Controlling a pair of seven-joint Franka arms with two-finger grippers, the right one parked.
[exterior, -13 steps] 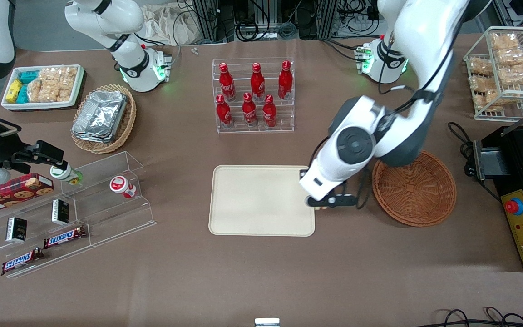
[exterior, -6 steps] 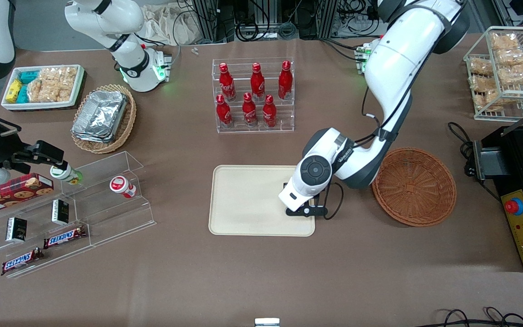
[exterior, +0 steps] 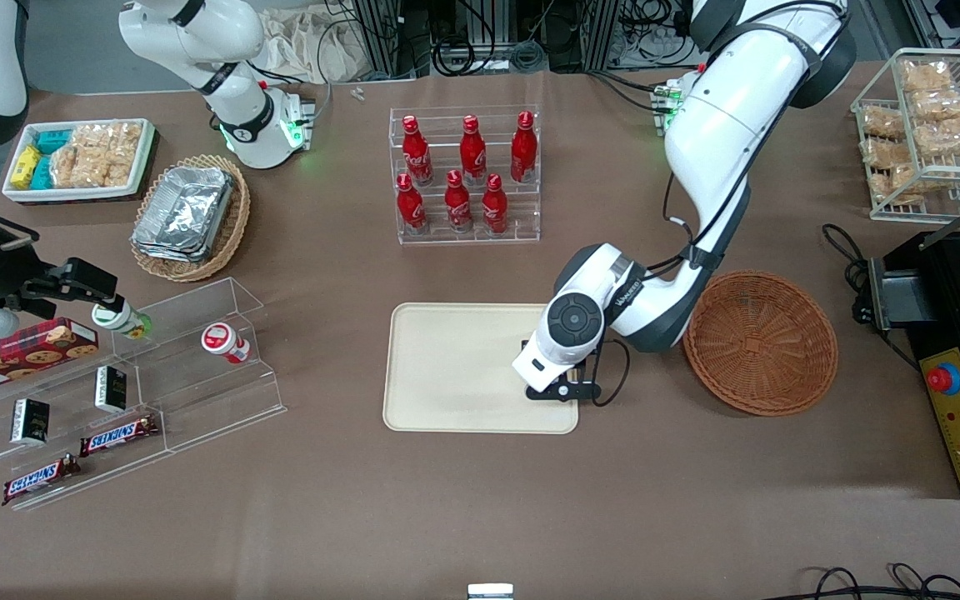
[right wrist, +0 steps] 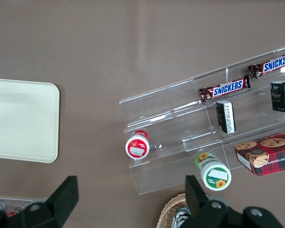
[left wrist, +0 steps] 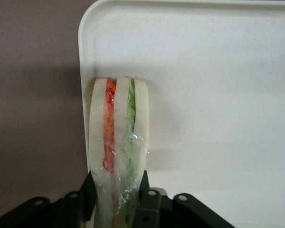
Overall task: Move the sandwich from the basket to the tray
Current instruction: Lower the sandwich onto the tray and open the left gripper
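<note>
Gripping the sandwich (left wrist: pixel 116 152) from both sides, the gripper (left wrist: pixel 115 202) has its two dark fingers pressed against the outer bread slices, low over the tray (exterior: pixel 455 400). Look at that wedge in the wrist view: three pale bread layers standing on edge, an orange-red band between one pair, green between the other, clear film crinkling over all of it. Its tip reaches down against the tray, right along the low rim (left wrist: pixel 84 95), close to a rounded corner. In the front view the gripper (exterior: pixel 553 390) sits at the tray's end nearest the basket (exterior: pixel 759 342), and the sandwich itself is hidden under the wrist there.

Room to move? Plenty: the cream tray surface stretches bare toward the parked arm's end, and brown table lies open between tray and the front camera. The reddish-brown basket sits just beside the arm's elbow, apart from the tray.

Labels now: two Snickers bars (exterior: pixel 117 433) read clearly on the clear acrylic shelf (exterior: pixel 222 400), with a box of chocolate-chip cookies (exterior: pixel 26 350) above them. Farther from the camera, six red bottles (exterior: pixel 463 171) stand in a clear rack, white script on them too small to read.
</note>
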